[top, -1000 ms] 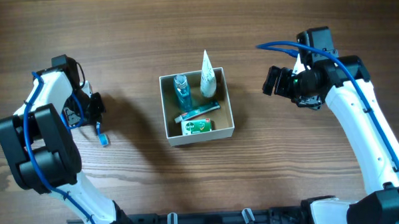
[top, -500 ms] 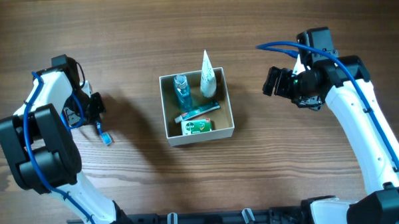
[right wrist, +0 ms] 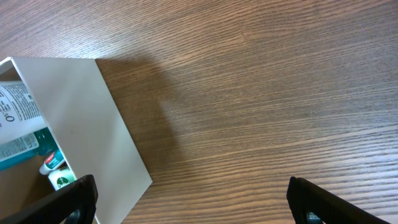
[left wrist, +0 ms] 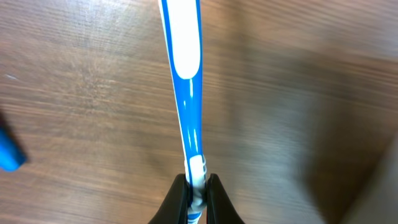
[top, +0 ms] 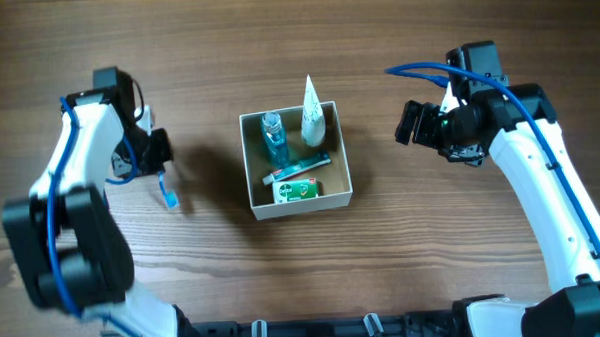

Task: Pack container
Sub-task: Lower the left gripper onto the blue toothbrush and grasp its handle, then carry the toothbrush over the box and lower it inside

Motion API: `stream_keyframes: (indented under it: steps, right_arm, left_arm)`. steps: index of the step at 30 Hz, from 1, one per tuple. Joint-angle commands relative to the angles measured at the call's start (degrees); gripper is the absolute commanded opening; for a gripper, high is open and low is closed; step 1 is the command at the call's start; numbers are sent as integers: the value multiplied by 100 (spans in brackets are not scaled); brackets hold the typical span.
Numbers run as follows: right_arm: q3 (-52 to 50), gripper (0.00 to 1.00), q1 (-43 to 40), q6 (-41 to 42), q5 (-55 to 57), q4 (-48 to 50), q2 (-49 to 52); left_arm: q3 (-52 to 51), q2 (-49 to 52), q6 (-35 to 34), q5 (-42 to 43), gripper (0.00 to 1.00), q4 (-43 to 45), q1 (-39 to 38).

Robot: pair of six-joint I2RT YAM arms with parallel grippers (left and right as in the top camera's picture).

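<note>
Left claw (left wrist: 198, 188) clamped on one toothbrush (left wrist: 186, 62); right claw (right wrist: 193, 198) agape; one container (top: 301, 204), seemingly four items (top: 299, 190) inside

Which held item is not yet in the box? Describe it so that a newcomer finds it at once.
Start at the square cardboard container in the middle of the wooden table, then look left of it, where the left gripper is shut on a slim toothbrush. It is blue and white, and still outside the container.
</note>
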Motion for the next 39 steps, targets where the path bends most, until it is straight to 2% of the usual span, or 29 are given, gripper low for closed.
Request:
stream_keyframes:
  steps: [1,6,11,17,20,31,35,39]
  right_arm:
    - [-11,99,2,-87,-26,35,48]
    - [-11,99,2,-114,-24,101,48]
    - [-11,99,2,-125,-24,170,48]
    - [-11,99,2,-125,-24,164,48]
    - [-11,99,2,-122,-26,160,48]
    - [-11,99,2,-122,-26,151,48]
    - [-11,99,2,-120,-26,142,48]
    - [-11,99,2,-125,-24,116,48]
  left_arm:
    - [201,-1224,348,157,4,-149,-546]
    - [201,-2459,1034,201,4,-118,-1414]
    - [201,-3335,2389,203,4,44,-2791]
    - [199,-3329,4131,212,4,175,-3993]
    - [199,-3143,4719,293,4,310,-4336]
    - [199,-1784,4826,291,4,439,-4389]
    - [199,-1307,4651,286,4,415,-4389]
    - [199,-1016,4503,284,14,186,-4389]
